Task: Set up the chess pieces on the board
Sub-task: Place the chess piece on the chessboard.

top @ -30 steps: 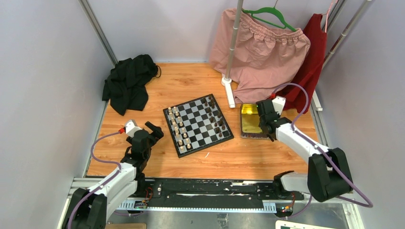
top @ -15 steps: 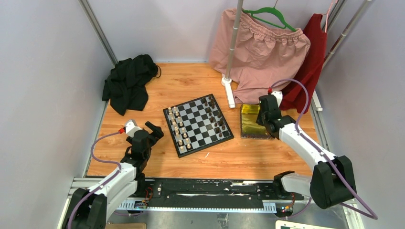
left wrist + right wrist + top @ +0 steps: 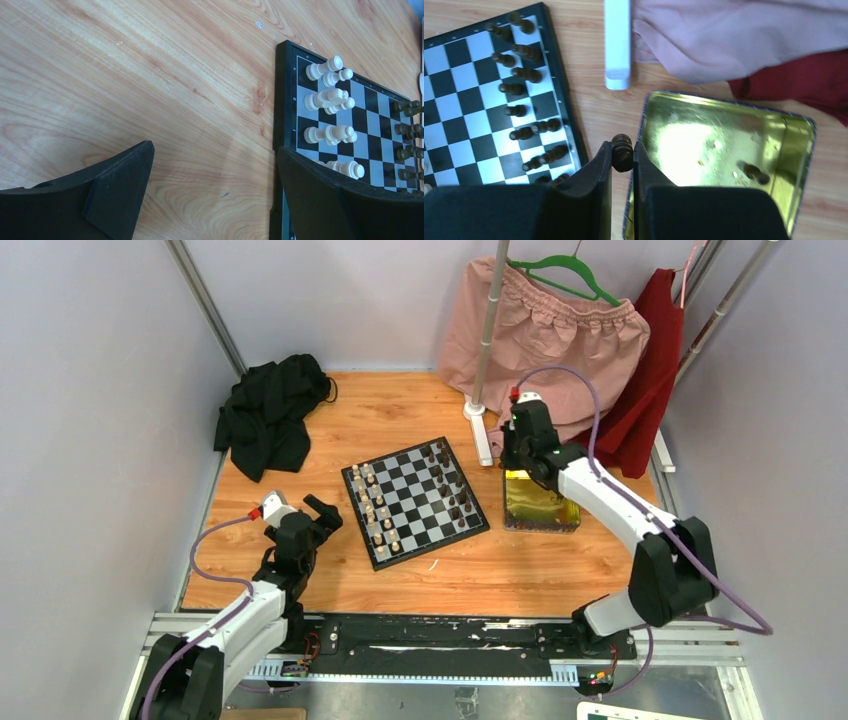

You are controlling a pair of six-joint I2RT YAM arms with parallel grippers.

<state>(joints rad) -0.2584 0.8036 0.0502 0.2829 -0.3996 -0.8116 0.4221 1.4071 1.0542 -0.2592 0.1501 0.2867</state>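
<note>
Well, light wood-grain tabletop [image 3: 400,405] here, boxed in by pale grey walls [image 3: 90,390], metal rails running up the corners. Black cloth [image 3: 268,412] heaped at the far left. Over at the far right, a pink garment [image 3: 560,350] on a green hanger [image 3: 565,275], slumped down onto the wood, plus a red garment [image 3: 650,390] right beside it. White rack foot [image 3: 481,440] flat on the wood between the board and the clothes.

Board [image 3: 413,500] roughly mid-table, turned at a slight angle. Cream chessmen [image 3: 327,100] lined up along its left side, dark chessmen [image 3: 521,75] along its right side. Open yellow tin [image 3: 537,502] just right of the board, not touching it, with a loose dark piece [image 3: 754,172] lying inside.

Now the jaws. Left gripper [image 3: 214,150] low over bare wood just left of the board, jaws spread wide, nothing between them. From the wrist view, right finger overlapping the board's near-left corner; touching or not, can't tell.

Right gripper [image 3: 622,150] up above the tin's board-side rim, over the strip of wood between tin and board. Jaws nearly together, pinched on a single dark chessman [image 3: 622,146], its rounded end poking out past the fingertips.
</note>
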